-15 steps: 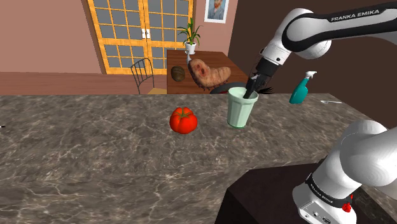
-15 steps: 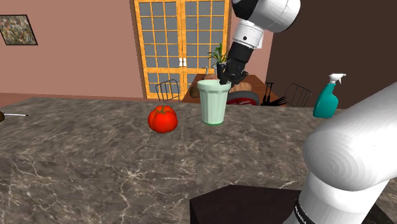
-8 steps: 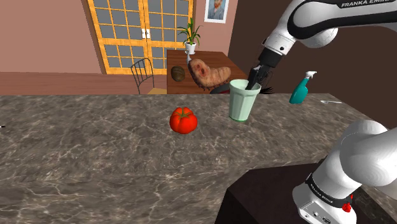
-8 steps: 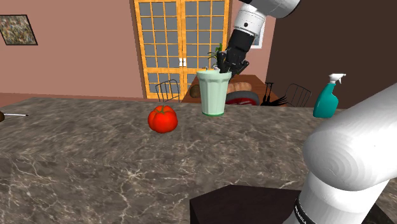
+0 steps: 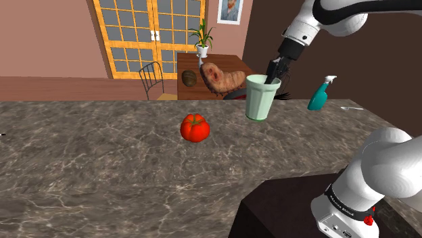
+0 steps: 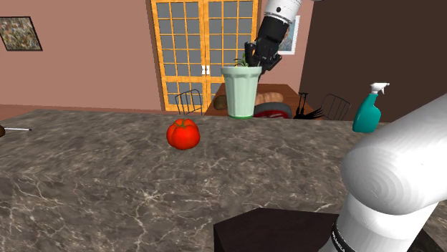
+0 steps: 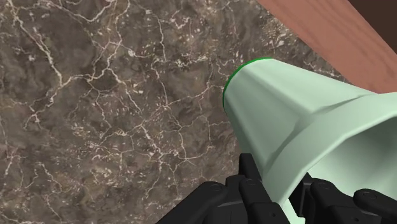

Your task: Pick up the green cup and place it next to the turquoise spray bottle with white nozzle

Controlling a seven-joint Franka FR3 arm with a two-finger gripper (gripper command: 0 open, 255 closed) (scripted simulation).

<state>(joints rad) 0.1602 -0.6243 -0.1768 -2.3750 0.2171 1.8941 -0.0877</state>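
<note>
Over the counter, cup: pale green cup (image 5: 261, 98), upright, hanging from its rim in the gripper (image 5: 273, 72); base clear of the marble counter (image 5: 101, 155).
Cup detail: second exterior view shows a darker green ring round the base (image 6: 240, 91); the wrist view shows the same ring, with marble beyond it (image 7: 305, 127).
Grip: fingers clamped on the cup wall. Wrist view settles it: one black finger (image 7: 251, 172) outside the wall, the other inside the mouth, gripper (image 7: 280, 186) straddling the rim. The two exterior views show only the black hand at the rim's far side (image 6: 259, 57).
Arm: comes down to the cup from 1 o'clock in both exterior views.
Spray bottle: turquoise, white nozzle (image 5: 319, 94), standing on the counter at 3 o'clock of the cup, well apart from it. Second exterior view puts it (image 6: 369, 111) at 3 o'clock too, just clear of the arm's big white link.
Tomato: red (image 5: 195, 127), on the counter at 8 o'clock of the cup, near but not touching; same bearing in the second exterior view (image 6: 183, 133).
Counter, wrist view: brown marble with white veining (image 7: 95, 95).
Stand: dark box (image 5: 284, 209) at 5 o'clock of the shoulder view.
Background, shoulder view: orange-framed glass doors (image 5: 145, 34) at 11 o'clock; chair (image 5: 152, 78), wooden table (image 5: 186, 64) and potted plant (image 5: 202, 37) behind the counter.
Background, second exterior view: framed picture (image 6: 21, 32) on the wall at 10 o'clock.
</note>
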